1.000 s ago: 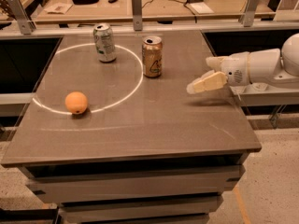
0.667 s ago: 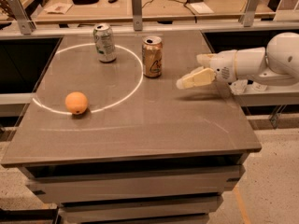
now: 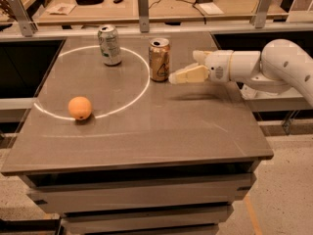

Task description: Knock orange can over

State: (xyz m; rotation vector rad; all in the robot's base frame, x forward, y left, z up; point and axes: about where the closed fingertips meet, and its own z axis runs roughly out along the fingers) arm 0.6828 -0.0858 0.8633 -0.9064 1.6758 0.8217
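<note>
While upright, orange can (image 3: 159,60); hand (image 3: 174,77) beside, contact unclear

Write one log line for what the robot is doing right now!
claw: close beside orange can | can: upright | contact: cannot tell | task: not done

Orange can (image 3: 159,59) upright on the grey surface (image 3: 161,131), standing just outside the white ring (image 3: 138,100) marked there; tool (image 3: 183,74) comes in from the picture's right on a white arm (image 3: 274,65), above the surface, tip just beside the can's lower side, contact can't be told. Silver-green can (image 3: 109,44) upright further back inside the ring, orange fruit (image 3: 79,107) near the ring's front-left edge, well apart from both cans.
</note>
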